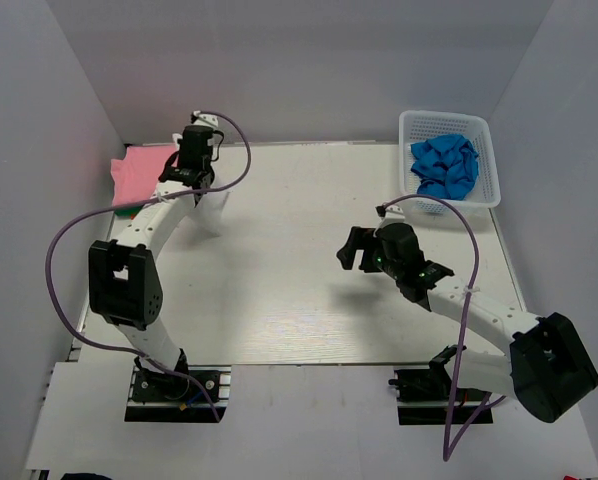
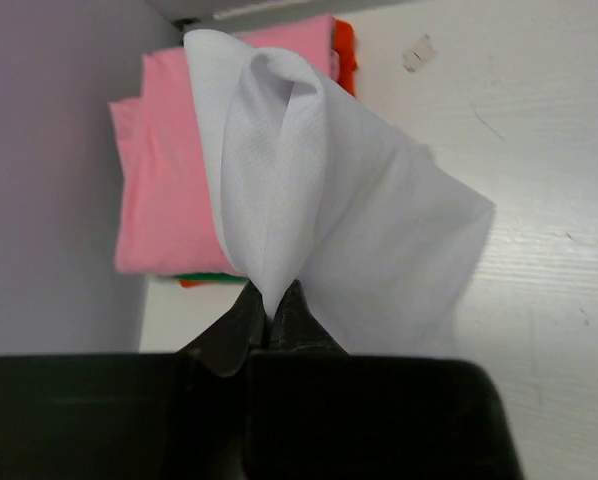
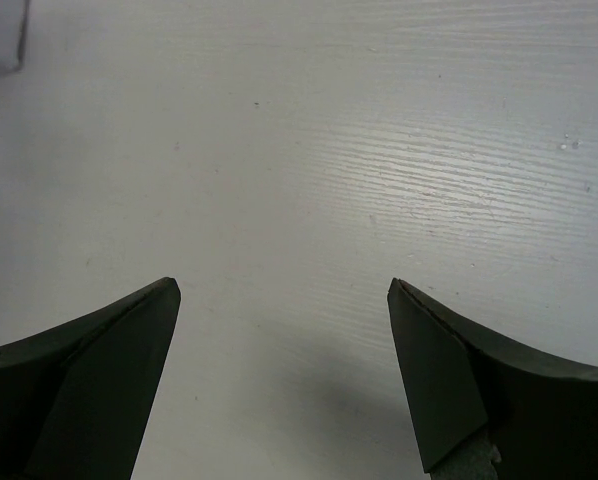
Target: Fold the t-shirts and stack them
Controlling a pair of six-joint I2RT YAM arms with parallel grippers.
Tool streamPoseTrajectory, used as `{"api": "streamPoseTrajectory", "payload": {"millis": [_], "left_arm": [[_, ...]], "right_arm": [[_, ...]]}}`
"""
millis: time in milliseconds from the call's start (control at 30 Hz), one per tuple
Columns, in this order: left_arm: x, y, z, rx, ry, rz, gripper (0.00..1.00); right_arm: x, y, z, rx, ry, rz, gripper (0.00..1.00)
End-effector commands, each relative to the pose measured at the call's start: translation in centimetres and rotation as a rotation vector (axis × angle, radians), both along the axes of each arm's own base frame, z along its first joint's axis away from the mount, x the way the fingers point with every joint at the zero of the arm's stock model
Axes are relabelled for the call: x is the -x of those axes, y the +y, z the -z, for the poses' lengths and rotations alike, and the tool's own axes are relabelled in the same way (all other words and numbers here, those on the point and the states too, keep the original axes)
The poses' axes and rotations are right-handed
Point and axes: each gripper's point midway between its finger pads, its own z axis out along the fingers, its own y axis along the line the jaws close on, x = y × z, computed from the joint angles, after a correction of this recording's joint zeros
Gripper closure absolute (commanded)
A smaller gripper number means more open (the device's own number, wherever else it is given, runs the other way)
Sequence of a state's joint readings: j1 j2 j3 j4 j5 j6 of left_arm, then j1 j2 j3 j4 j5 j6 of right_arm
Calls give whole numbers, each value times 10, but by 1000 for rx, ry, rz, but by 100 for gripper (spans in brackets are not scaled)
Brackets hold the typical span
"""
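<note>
Closest to the lens in the left wrist view, we see the left pincer (image 2: 276, 312) closed tight on a pinched fold of the white t-shirt (image 2: 359, 230), its two dark fingers pressed together with only the cloth between them. From that grip the white t-shirt runs away from the camera in a loose, rumpled cone and spreads to the right above the desk (image 2: 539, 150). Its far part hides some of the pink t-shirt (image 2: 164, 190) from this view, and we cannot tell whether the two touch. The pink t-shirt lies folded flat on top of a stack beside the left wall (image 2: 49, 150), at the far left corner of the desk. Beneath it we make out an edge of the orange-red t-shirt (image 2: 345, 50) at the stack's far right corner and a thin sliver of the green t-shirt (image 2: 217, 275) along its near edge. We cannot tell how neatly those two are folded. The right pincer (image 3: 284, 290) hovers over bare desk right of the middle, its jaws spread wide and holding nothing. Well apart from both pincers, at the far right corner, the white mesh basket (image 1: 444, 122) stands on the desk with the bright blue t-shirt (image 1: 445, 165) crumpled inside it.
</note>
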State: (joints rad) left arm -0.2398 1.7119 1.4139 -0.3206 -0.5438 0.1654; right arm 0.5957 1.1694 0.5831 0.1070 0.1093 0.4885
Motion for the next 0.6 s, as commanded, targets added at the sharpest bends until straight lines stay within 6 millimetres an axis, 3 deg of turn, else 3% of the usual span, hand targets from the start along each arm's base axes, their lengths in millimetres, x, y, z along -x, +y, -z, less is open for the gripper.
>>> {"api": "streamPoseTrajectory", "payload": {"millis": [0, 233, 267, 300, 367, 467, 567], "left_arm": [[-22, 12, -44, -52, -102, 35, 100], [-60, 48, -70, -51, -115, -12, 100], [-65, 49, -82, -39, -134, -2, 100], [-71, 47, -76, -36, -120, 8, 100], [-78, 58, -89, -39, -148, -2, 100], [-84, 65, -87, -19, -142, 0, 100], [-88, 85, -82, -18, -135, -30, 100]], "right_arm": [[-12, -4, -12, -3, -68, 30, 10], [-18, -4, -12, -4, -97, 39, 10], [-19, -4, -13, -1, -104, 36, 10], [-20, -4, -9, 4, -98, 40, 10], [-22, -4, -8, 8, -102, 43, 10], [-25, -3, -9, 2, -111, 48, 10], [-28, -1, -9, 6, -117, 46, 10]]}}
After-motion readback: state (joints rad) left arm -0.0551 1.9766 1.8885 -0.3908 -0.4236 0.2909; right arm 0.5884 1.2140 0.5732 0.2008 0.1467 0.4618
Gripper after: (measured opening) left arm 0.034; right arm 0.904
